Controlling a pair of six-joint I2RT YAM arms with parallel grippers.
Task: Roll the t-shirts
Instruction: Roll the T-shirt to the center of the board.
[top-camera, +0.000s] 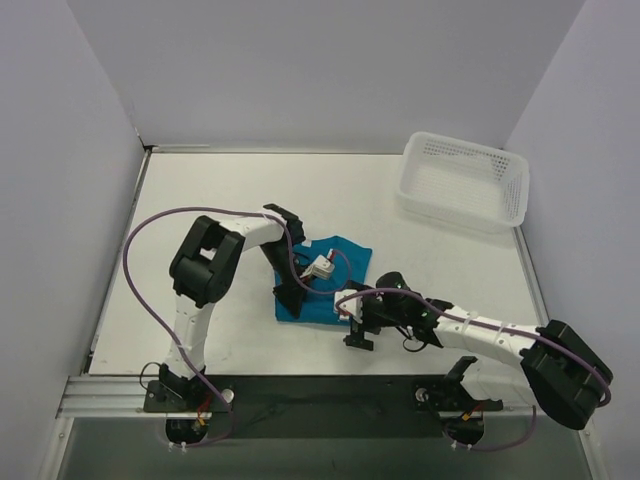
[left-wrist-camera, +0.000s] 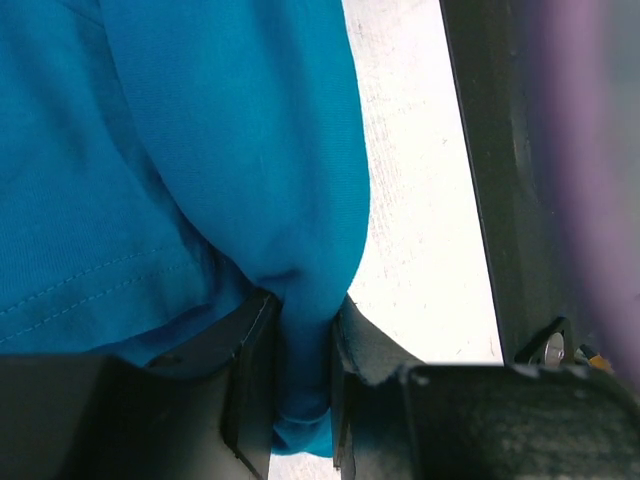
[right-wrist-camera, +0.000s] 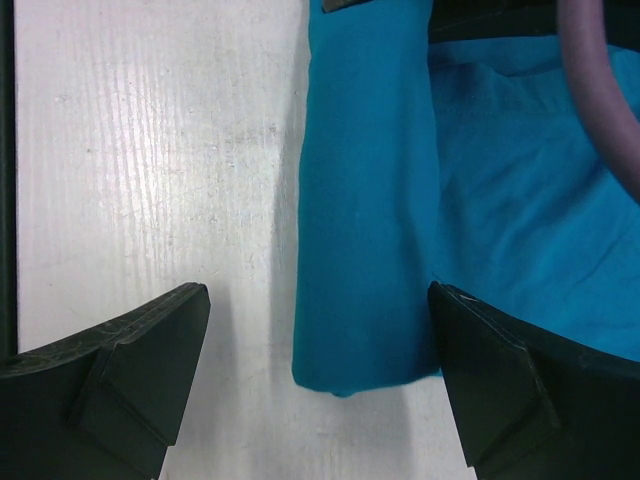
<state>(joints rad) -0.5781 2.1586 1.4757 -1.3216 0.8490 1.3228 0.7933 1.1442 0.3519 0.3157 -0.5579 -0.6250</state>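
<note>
In the middle of the frame the t-shirt (top-camera: 345, 258) seems only partly rolled; left fingers (left-wrist-camera: 250, 390) pinch its fold, right fingers (right-wrist-camera: 140, 370) stand spread around its edge; roll not yet finished

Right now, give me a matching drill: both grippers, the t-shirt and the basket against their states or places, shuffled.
1 left gripper
2 right gripper
3 t-shirt
4 basket

A open, folded edge of cloth between the fingers
B white mesh, far right, apart from both grippers
C shut on a pinch of cloth
D teal, lying in the middle

Pairs: 1-C, 2-A, 3-D, 4-B
</note>
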